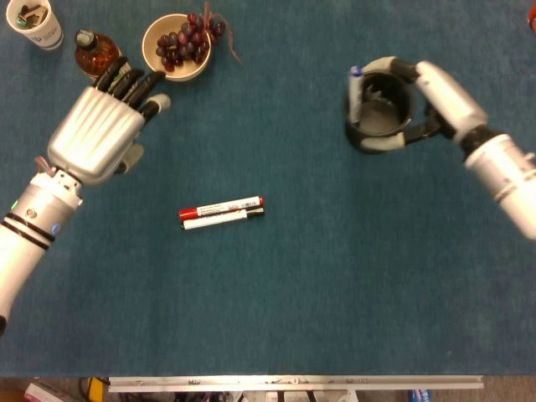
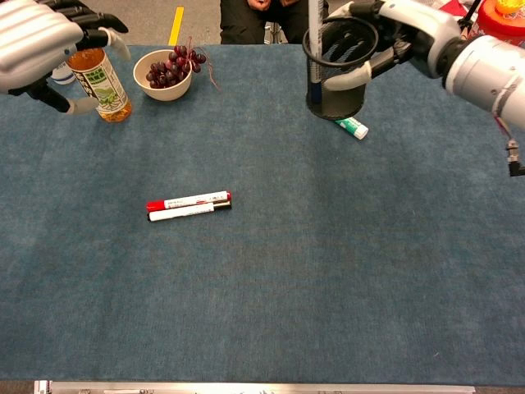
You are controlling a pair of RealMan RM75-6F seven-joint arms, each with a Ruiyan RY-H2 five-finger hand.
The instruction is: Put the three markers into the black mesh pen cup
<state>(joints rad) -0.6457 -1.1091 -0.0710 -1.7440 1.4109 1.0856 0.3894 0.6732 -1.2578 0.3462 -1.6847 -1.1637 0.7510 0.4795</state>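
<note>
My right hand (image 1: 445, 94) grips the black mesh pen cup (image 1: 381, 110) at the far right, and the cup looks lifted off the table in the chest view (image 2: 338, 75). A blue-capped marker (image 1: 355, 87) stands inside it against the left rim (image 2: 314, 37). Two markers lie side by side in the middle of the table: a red-capped one (image 1: 222, 206) (image 2: 189, 200) and a black-capped one (image 1: 223, 218) (image 2: 187, 212). My left hand (image 1: 99, 136) (image 2: 37, 45) hovers at the far left with its fingers spread, holding nothing.
A bowl of grapes (image 1: 174, 43) and a brown bottle (image 2: 98, 78) stand at the back left, just beyond my left hand. A paper cup (image 1: 33, 23) sits in the corner. A green and white tube (image 2: 353, 127) lies below the cup. An orange-lidded container (image 2: 500, 25) stands back right.
</note>
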